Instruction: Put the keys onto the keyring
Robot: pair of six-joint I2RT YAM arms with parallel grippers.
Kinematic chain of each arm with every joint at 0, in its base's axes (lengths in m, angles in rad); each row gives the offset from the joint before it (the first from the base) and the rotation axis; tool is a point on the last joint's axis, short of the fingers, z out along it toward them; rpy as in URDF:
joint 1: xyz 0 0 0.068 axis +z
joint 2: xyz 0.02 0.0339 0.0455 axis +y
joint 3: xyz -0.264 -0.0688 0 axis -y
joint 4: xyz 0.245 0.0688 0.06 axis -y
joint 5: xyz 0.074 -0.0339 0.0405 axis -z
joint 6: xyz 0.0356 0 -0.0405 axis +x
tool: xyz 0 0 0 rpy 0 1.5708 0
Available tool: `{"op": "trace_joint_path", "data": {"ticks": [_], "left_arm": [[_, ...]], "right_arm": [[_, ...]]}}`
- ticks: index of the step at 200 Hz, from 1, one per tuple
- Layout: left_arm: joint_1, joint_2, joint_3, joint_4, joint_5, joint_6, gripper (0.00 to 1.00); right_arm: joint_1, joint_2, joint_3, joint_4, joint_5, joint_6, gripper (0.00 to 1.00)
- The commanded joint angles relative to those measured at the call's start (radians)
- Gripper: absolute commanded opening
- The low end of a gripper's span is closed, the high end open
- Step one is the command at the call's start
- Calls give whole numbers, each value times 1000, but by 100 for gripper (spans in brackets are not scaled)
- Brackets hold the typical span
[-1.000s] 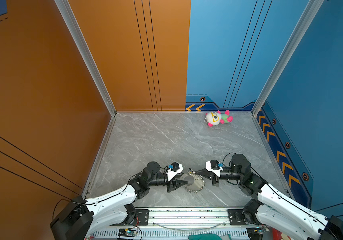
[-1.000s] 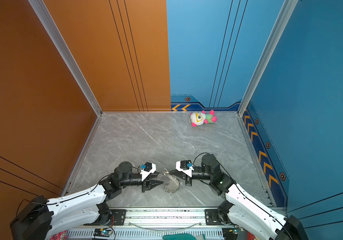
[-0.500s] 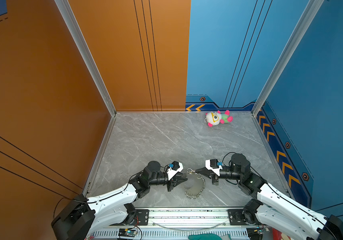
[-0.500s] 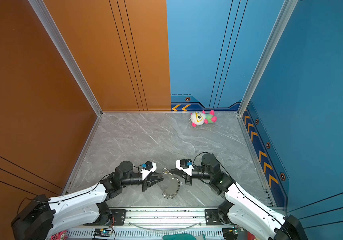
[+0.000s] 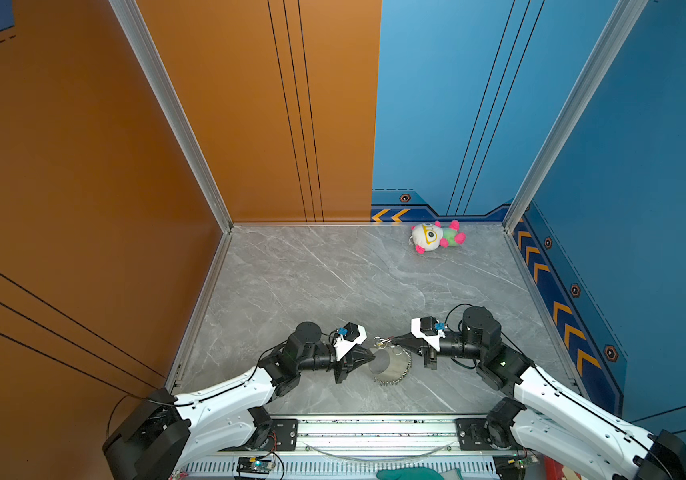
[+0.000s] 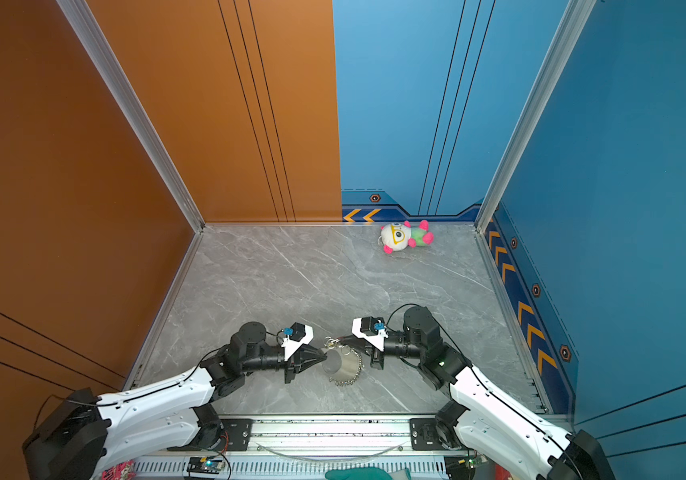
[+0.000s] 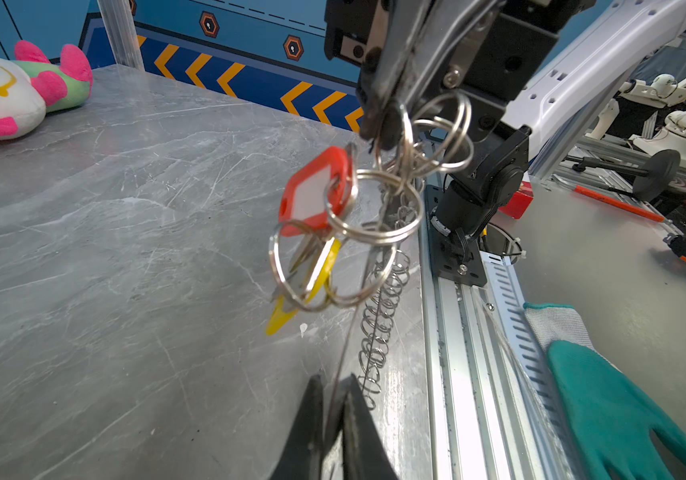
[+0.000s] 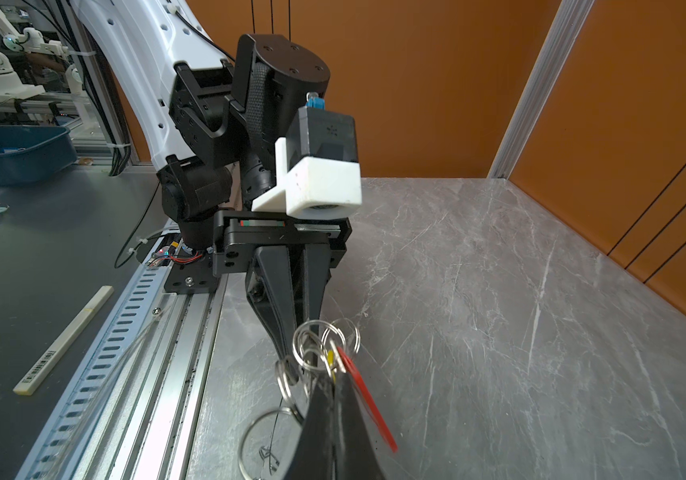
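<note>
Left wrist cam: my left hand (image 7: pixel 333 388) is clamped on the thin edge of the keyring (image 5: pixel 389 365), which hangs btw. both hands over the bench (image 5: pixel 312 282), near its front. My right hand (image 7: pixel 379 129) is pinched together on wire rings (image 7: pixel 441 137). The keys (image 7: pixel 315 195), red & yellow, hang under it.

Glossy, smooth plastic heads in red and yellow mark the keys (image 7: pixel 315 199), which hang on bright, polished steel split rings (image 7: pixel 375 240). The keyring (image 5: pixel 389 365) is a thin grey sheet with a dull metallic sheen, edged in silver wire. The table (image 5: pixel 333 282) looks like smooth grey marble, finely scratched. The plush toy (image 5: pixel 436 237) is fleecy cloth.
</note>
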Motion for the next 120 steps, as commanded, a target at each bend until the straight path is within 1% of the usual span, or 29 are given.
{"op": "trace_joint_path", "data": {"ticks": [1, 23, 62, 83, 96, 108, 120], "left_arm": [[9, 5, 26, 12, 0, -8, 10], [10, 3, 28, 12, -5, -11, 8], [16, -5, 27, 12, -50, -20, 3], [18, -18, 27, 4, -99, -23, 0], [18, -32, 28, -10, -139, -24, 0], [18, -43, 33, -27, -172, -23, 0], [18, -57, 45, -56, -207, -27, 0]], "right_arm": [[1, -5, 17, 35, 16, 13, 0], [0, -8, 14, 25, 36, 3, 0], [4, -11, 6, 15, 62, -15, 0], [13, -4, 7, 8, 72, -20, 0], [20, -2, 5, 3, 95, -25, 0], [26, -3, 4, -1, 122, -28, 4], [36, -5, -2, -1, 168, -28, 11]]}}
